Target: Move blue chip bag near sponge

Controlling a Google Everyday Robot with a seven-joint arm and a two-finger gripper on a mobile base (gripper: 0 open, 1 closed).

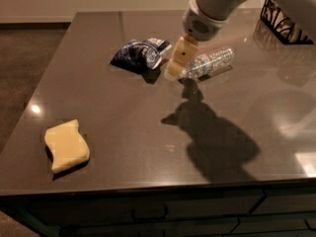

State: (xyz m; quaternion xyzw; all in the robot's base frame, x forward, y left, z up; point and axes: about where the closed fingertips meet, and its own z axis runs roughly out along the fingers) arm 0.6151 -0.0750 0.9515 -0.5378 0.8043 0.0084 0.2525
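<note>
The blue chip bag (139, 55) lies crumpled on the dark table at the back, left of centre. The pale yellow sponge (66, 145) lies near the front left corner, far from the bag. My gripper (177, 59), with tan blocky fingers, hangs from the white arm just to the right of the bag, above the table and in front of the neck of a clear water bottle. It holds nothing that I can see.
A clear plastic water bottle (210, 61) lies on its side right of the gripper. A black wire rack (284, 19) stands at the back right. The table's front edge (148, 186) runs along the bottom, with drawers below.
</note>
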